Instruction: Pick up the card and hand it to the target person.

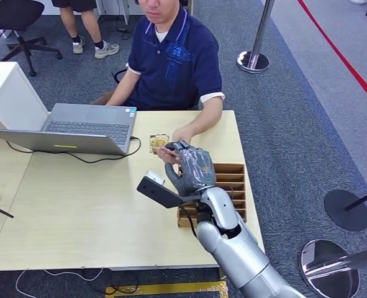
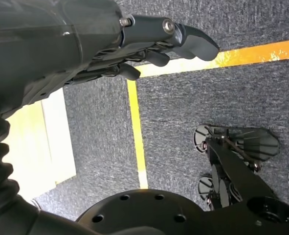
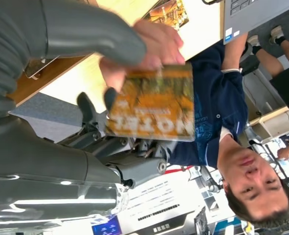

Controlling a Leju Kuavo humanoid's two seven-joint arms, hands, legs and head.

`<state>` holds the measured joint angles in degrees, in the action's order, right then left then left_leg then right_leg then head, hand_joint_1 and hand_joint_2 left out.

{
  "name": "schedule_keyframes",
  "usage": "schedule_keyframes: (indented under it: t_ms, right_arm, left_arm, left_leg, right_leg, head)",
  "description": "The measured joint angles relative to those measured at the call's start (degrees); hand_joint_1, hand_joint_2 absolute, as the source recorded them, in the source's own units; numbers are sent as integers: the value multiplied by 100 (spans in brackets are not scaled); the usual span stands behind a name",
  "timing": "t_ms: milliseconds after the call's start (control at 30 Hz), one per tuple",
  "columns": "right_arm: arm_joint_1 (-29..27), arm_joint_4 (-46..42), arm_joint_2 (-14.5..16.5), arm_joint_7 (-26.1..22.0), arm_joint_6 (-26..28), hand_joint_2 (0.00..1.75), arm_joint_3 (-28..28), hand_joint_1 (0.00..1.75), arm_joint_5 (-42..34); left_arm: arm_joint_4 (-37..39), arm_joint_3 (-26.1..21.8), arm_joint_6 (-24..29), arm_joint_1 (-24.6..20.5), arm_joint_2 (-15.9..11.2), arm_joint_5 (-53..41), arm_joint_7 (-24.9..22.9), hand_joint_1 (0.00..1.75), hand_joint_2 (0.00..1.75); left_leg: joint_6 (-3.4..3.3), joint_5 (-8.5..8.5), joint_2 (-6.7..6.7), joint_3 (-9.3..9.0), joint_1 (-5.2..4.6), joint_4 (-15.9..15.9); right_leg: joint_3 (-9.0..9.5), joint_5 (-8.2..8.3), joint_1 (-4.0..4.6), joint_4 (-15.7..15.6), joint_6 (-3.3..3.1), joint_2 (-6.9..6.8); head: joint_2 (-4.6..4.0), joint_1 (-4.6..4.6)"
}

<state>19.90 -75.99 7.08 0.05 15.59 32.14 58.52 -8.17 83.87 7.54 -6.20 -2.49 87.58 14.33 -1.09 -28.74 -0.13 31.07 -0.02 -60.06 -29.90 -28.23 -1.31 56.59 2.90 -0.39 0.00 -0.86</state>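
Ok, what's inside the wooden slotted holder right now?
The slotted holder shows bare dividers on its far side. The right hand and arm cover its near part, so cards there can't be confirmed.

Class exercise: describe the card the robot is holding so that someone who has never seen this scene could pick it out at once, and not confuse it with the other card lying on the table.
Start at the pale wooden table with the open laptop. At its right end the robot's right hand is raised toward the seated person, whose hand touches the orange card it holds. Unlike the similar card lying flat by the laptop, this one is off the table, between two hands.
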Motion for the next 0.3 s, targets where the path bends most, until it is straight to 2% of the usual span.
schedule_keyframes:
  t_ms: [133,267,300]
  right_arm:
    - [4,33,-1,12,34,175,29,0,-39]
    - [5,47,-4,17,104,175,32,164,-100]
    - [6,47,-4,16,115,175,32,165,-107]
  left_arm:
    - [0,-1,5,2,-1,14,2,0,0]
    - [0,-1,18,2,-2,18,-2,0,0]
    - [0,-1,20,2,-1,18,-2,0,0]
  left_leg:
    - [-3,2,0,2,0,0]
    - [-6,4,0,5,0,0]
    - [-6,4,0,5,0,0]
  right_leg:
    - [0,4,0,-3,2,0]
    - [-1,8,0,-6,6,0]
    - [-1,8,0,-6,6,0]
  head:
    - [0,1]
    - [0,1]
    - [0,1]
